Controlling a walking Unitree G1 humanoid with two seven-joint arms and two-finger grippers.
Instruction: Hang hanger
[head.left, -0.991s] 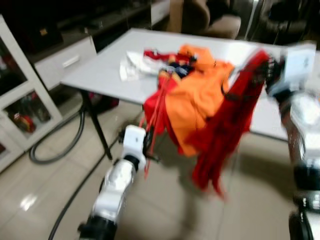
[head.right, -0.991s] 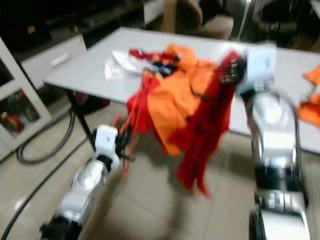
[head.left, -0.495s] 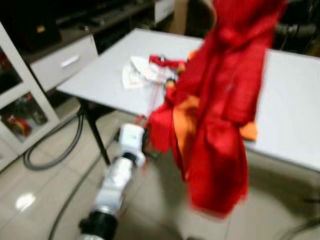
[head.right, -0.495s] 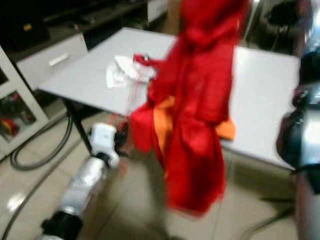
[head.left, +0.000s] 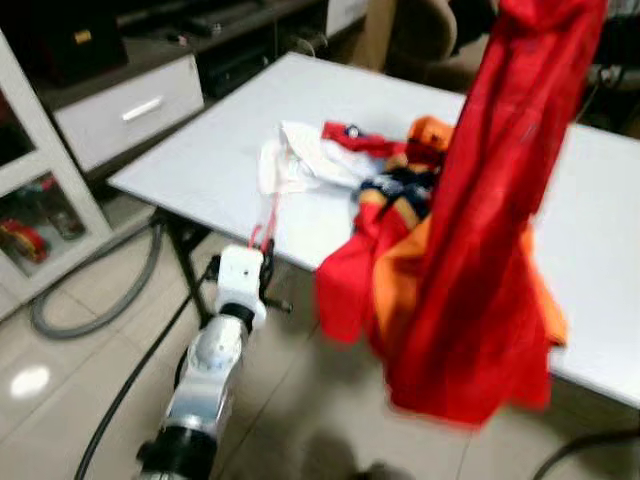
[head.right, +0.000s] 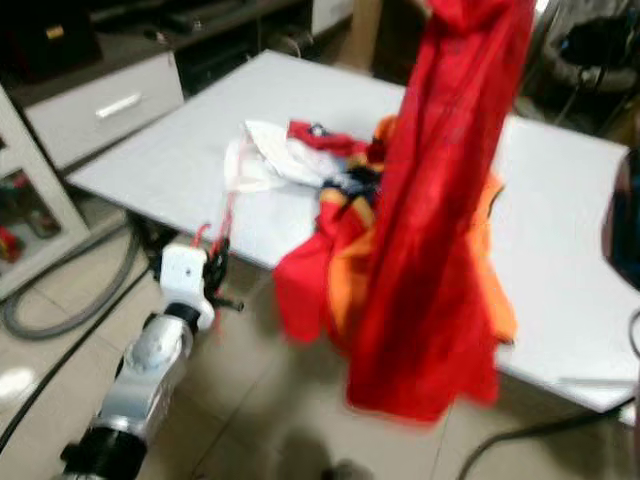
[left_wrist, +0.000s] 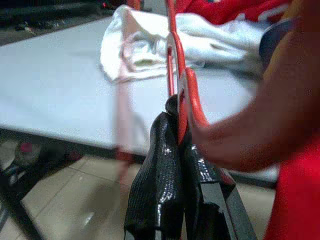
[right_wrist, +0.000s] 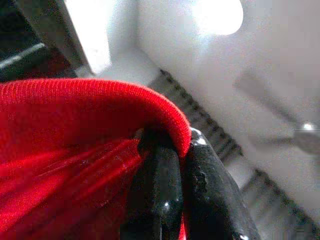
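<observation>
A thin red hanger (left_wrist: 176, 50) runs up from my left gripper (left_wrist: 175, 112), which is shut on its wire just below the white table's near edge (head.left: 200, 190). In the head views the left gripper (head.left: 268, 292) sits low beside the table leg. A long red garment (head.left: 500, 220) hangs in front of the table, lifted from above the top of the picture. My right gripper (right_wrist: 177, 145) is shut on a fold of this red cloth (right_wrist: 75, 130). A pile of orange, red and white clothes (head.left: 370, 180) lies on the table behind it.
A white drawer unit (head.left: 130, 110) and a glass-fronted cabinet (head.left: 30, 200) stand at the left. A grey hose (head.left: 90, 320) and a black cable (head.left: 130, 390) lie on the tiled floor by the table leg. A brown chair (head.left: 420, 40) stands behind the table.
The red garment has risen out of the pile and now hangs full length from above. The right arm has gone up past the picture's top. The left gripper still holds the hanger.
</observation>
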